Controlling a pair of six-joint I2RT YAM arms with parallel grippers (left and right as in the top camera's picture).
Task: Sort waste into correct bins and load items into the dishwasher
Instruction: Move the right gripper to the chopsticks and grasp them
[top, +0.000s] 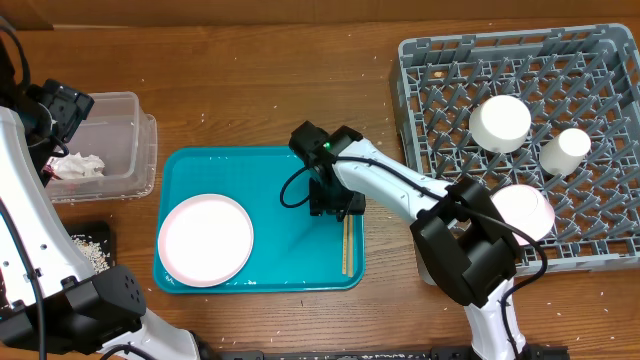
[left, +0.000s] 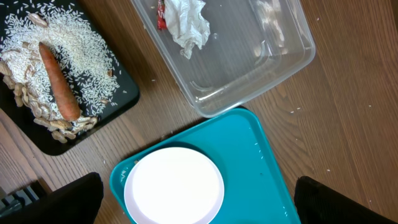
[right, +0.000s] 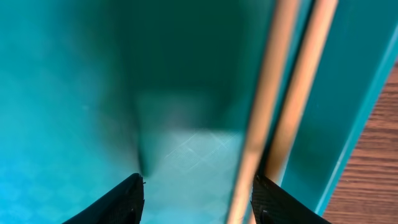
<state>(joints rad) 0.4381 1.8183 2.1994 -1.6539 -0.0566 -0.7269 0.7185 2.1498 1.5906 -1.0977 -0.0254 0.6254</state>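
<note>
A teal tray (top: 270, 170) holds a white plate (top: 206, 239) at its left and a pair of wooden chopsticks (top: 346, 245) along its right edge. My right gripper (top: 335, 207) is low over the tray at the chopsticks' upper end; in the right wrist view it is open (right: 198, 190), with the chopsticks (right: 283, 93) by the right finger. My left gripper (left: 199, 205) is open and empty, high above the clear plastic bin at the left. The grey dish rack (top: 600, 250) holds white cups (top: 500, 122).
A clear plastic bin (top: 120, 145) with crumpled paper (top: 78, 167) stands at the left, also in the left wrist view (left: 249, 81). A black tray (left: 93, 106) holds rice, peanuts and a carrot (left: 59, 81). Rice grains are scattered on the wood table.
</note>
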